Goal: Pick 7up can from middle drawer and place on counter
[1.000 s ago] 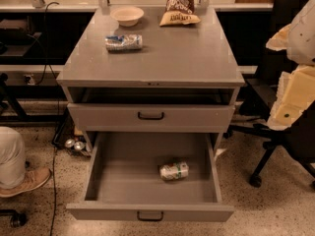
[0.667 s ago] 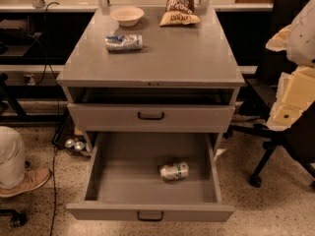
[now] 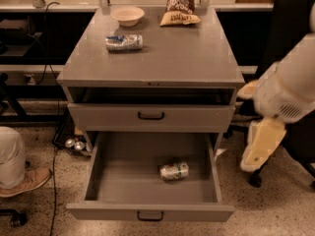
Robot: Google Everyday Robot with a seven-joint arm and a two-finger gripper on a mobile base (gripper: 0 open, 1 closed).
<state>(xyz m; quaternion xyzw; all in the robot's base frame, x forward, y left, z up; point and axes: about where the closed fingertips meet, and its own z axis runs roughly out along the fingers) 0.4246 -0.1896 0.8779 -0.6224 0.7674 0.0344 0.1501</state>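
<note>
The 7up can (image 3: 173, 171), whitish with green markings, lies on its side on the floor of the pulled-out middle drawer (image 3: 147, 212), right of centre. The counter (image 3: 187, 53) is the grey top of the cabinet above it. My gripper (image 3: 260, 146), a cream-yellow piece under the white arm, hangs to the right of the cabinet. It is higher than the open drawer, outside its right wall and apart from the can.
On the counter are a blue-and-silver can (image 3: 124, 42) lying on its side, a white bowl (image 3: 127, 15) and a chip bag (image 3: 180, 5). The drawer above (image 3: 150, 116) is shut. A black office chair (image 3: 295, 43) stands right; a person's shoe (image 3: 27, 181) and cables are left.
My arm and gripper have moved down and to the left, from beside the counter's right edge to above and to the right of the open drawer. The can and drawers have not moved.
</note>
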